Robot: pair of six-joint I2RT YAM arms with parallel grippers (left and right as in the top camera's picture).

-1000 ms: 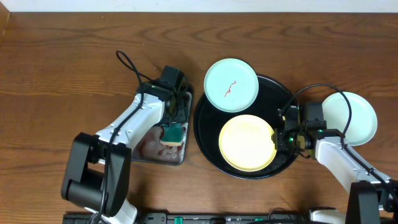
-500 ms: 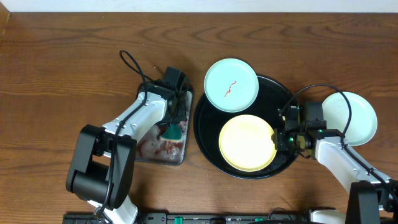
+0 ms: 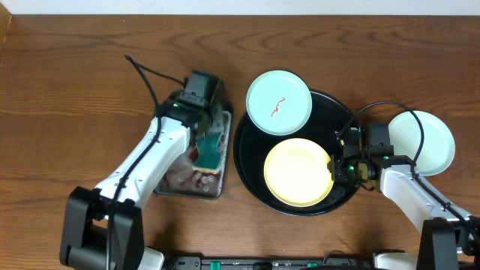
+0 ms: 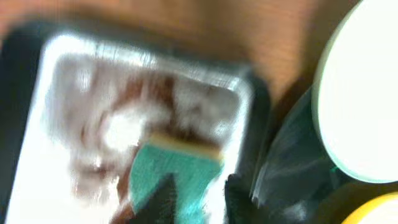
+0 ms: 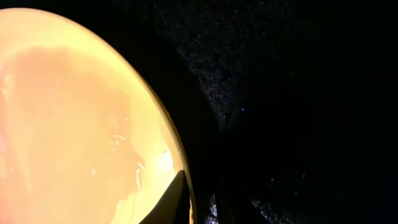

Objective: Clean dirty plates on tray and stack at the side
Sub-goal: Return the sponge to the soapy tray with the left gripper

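A yellow plate [image 3: 298, 172] lies in the round black tray [image 3: 331, 120], and my right gripper [image 3: 337, 169] is shut on its right rim. In the right wrist view one fingertip [image 5: 176, 198] rests on top of the yellow plate [image 5: 74, 124]. A mint-green plate [image 3: 279, 102] with a thin red smear sits on the tray's upper left rim. Another mint-green plate [image 3: 424, 142] lies on the wood to the right. My left gripper [image 3: 204, 144] is closing empty above the green sponge [image 3: 208, 152] in the metal tray; the left wrist view, blurred, shows the sponge [image 4: 180, 165] below the fingers.
The small rectangular metal tray [image 3: 175, 177] with reddish stains lies left of the black tray, close to its rim. Cables loop over both arms. Brown wood tabletop [image 3: 75, 90] stretches to the far left and along the back.
My left gripper rose above the green sponge, and the arm shifted toward the metal tray's far end. The right arm and all plates stayed still.
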